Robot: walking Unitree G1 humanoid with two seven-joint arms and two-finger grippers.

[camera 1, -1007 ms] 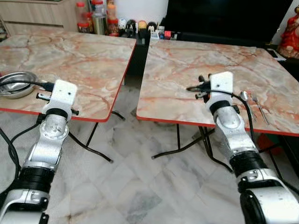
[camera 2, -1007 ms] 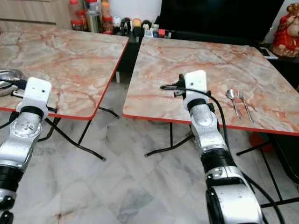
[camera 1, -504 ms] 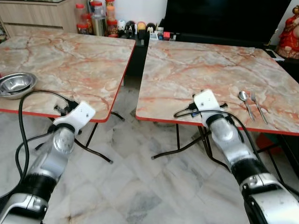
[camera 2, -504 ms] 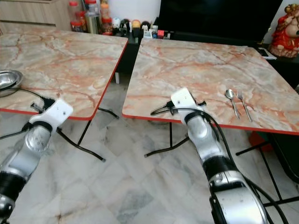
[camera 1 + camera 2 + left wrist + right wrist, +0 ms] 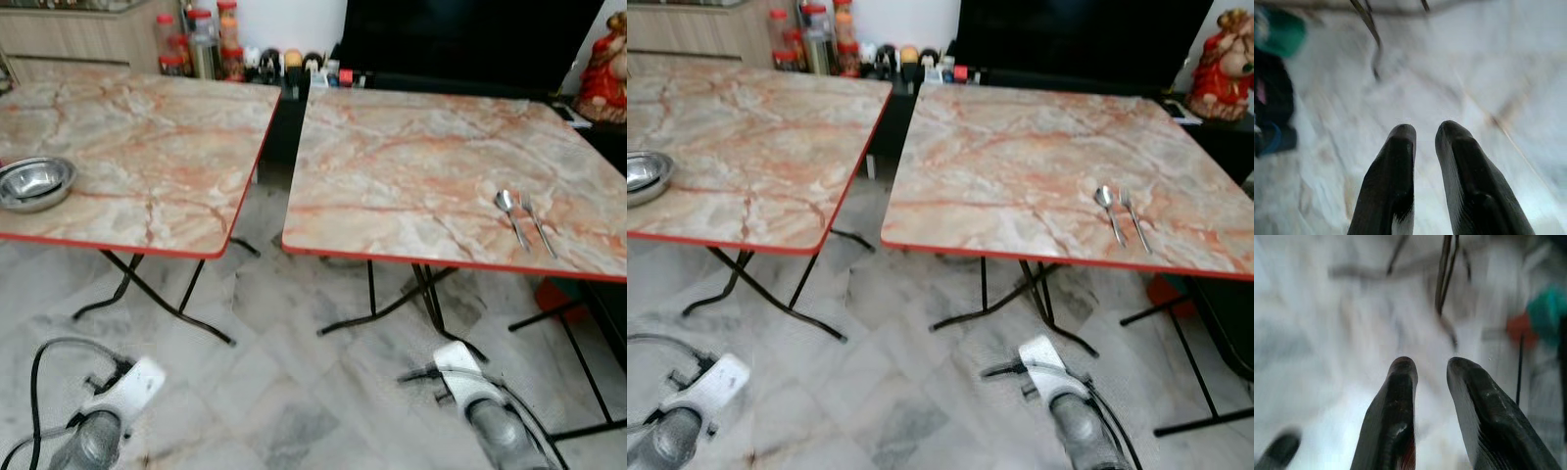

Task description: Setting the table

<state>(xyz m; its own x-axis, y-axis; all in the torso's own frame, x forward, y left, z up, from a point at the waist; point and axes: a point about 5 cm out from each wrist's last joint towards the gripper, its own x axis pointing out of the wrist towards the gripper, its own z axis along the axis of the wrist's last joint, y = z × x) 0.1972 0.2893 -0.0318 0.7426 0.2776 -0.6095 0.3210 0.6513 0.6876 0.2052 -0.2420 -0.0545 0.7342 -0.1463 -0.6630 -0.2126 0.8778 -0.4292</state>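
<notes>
The steel bowl (image 5: 35, 182) sits in a larger steel dish near the left table's (image 5: 167, 147) front edge, while spoon (image 5: 509, 211) and fork (image 5: 536, 221) lie side by side lengthwise on the right table (image 5: 411, 166). Both hands hang low over the floor, empty, left hand (image 5: 1422, 137) and right hand (image 5: 1431, 369) each slightly parted. The left arm is the nearer one for the bowl

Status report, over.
Both grippers low over floor, empty. Spoon and fork on right table, steel bowl on left table. Nothing obstructing.
</notes>
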